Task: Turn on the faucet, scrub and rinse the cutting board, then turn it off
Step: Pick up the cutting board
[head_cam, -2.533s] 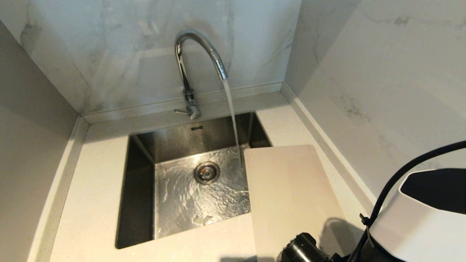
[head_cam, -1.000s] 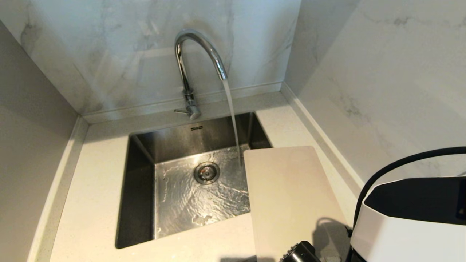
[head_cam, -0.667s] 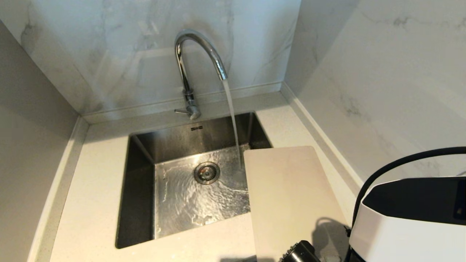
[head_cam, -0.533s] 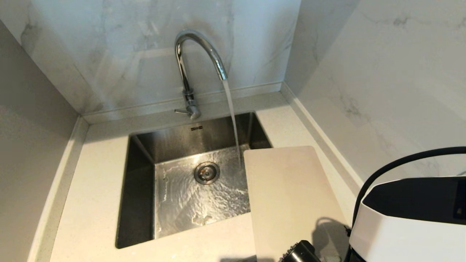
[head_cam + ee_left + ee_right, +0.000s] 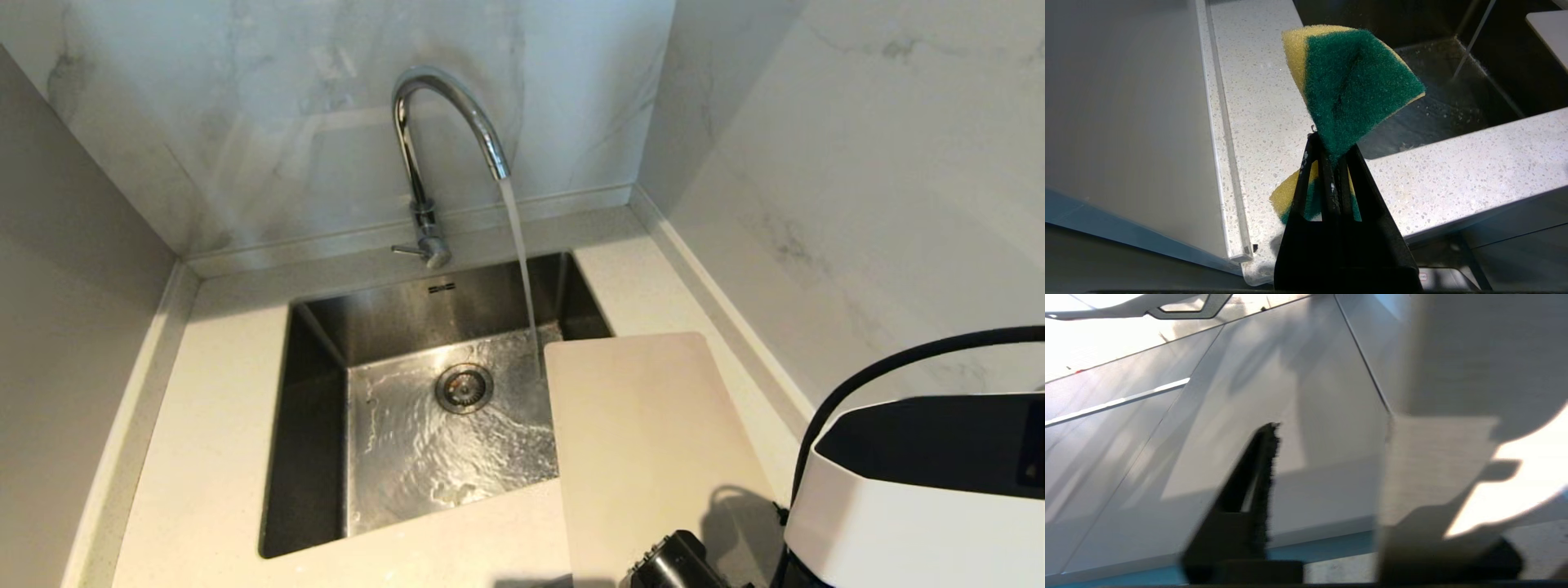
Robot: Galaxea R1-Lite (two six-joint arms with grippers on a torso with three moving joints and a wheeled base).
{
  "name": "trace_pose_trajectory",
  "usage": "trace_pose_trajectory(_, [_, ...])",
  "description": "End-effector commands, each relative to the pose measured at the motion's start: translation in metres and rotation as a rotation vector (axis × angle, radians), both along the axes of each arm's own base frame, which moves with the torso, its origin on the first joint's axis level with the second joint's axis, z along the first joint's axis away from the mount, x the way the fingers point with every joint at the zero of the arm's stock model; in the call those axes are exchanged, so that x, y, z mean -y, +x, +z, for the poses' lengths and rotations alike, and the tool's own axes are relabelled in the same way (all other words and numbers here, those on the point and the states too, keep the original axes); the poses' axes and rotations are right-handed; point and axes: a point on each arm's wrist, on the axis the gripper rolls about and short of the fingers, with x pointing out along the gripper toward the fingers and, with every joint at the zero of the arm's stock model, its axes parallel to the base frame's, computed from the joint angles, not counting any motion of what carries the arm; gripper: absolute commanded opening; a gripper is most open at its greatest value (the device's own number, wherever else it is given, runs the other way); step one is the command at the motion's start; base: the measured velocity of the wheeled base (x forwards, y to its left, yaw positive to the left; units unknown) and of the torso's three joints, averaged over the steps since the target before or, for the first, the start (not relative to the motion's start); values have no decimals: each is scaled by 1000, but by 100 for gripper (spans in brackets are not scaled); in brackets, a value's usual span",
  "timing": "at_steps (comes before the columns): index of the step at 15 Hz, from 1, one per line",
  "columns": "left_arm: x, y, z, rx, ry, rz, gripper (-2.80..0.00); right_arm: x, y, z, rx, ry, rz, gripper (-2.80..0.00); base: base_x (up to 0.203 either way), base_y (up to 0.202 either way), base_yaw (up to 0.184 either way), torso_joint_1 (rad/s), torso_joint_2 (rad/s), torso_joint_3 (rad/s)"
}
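Now your cutting board (image 5: pixel 653 441) lies on the counter's (image 5: pixel 212 425) right side, long axis running front to back, far corner overhanging the sink (image 5: pixel 310 425). Left gripper (image 5: pixel 1331 163) clamps a sponge (image 5: pixel 1351 85); right gripper's (image 5: pixel 1327 473) fingers, can't tell.

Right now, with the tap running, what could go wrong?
The cutting board overhangs the sink, right pincer at its near end only: it may tip in.
The left pincer pinches the folded sponge narrowly: scrubbing may pull it free.
The faucet stream falls just beside the board: splash onto the counter.
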Motion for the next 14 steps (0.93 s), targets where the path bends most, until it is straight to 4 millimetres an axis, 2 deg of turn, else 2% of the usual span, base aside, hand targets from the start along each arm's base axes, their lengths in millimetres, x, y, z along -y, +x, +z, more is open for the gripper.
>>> trace_pose_trajectory(1, [0,0,0,0,0,1,-280,1,1,-1,-2,-7,3,-280,0,0,0,0,0,0])
trace_pose_trajectory(7, [0,0,0,2,0,1,-280,5,-4,6,10,-5,14,-280,0,0,0,0,0,0])
trace_pose_trajectory(10, [0,0,0,1,0,1,-280,8,-8,24,69,15,34,-280,0,0,0,0,0,0])
trace_pose_trajectory(14, [0,0,0,1,0,1,-280,22,-24,49,132,4,39,-280,0,0,0,0,0,0])
